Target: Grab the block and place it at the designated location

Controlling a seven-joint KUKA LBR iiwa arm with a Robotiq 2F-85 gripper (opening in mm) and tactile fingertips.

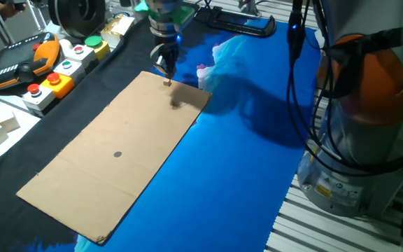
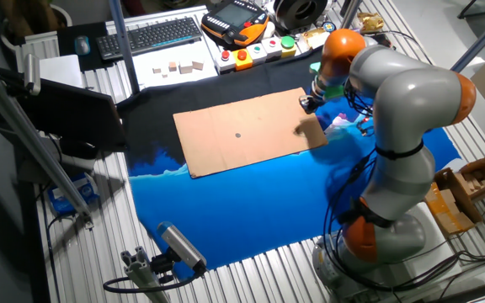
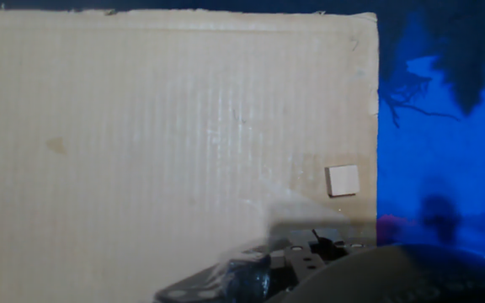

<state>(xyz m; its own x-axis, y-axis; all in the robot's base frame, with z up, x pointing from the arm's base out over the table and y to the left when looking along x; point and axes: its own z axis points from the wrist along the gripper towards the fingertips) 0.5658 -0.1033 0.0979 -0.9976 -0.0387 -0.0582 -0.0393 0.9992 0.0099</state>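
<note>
The tiny tan wooden cube point(image 3: 343, 180) lies on the flat brown cardboard sheet point(image 1: 110, 164), near its far corner by the blue cloth. The gripper point(image 1: 166, 70) hovers just above; its opening I cannot tell. Centre over the cube before descending, I judge

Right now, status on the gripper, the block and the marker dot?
Gripper over the cardboard's far corner, jaw state unclear. Tiny tan wooden cube lying on the brown cardboard sheet, ungrasped. Dark grey round dot uncovered.
</note>
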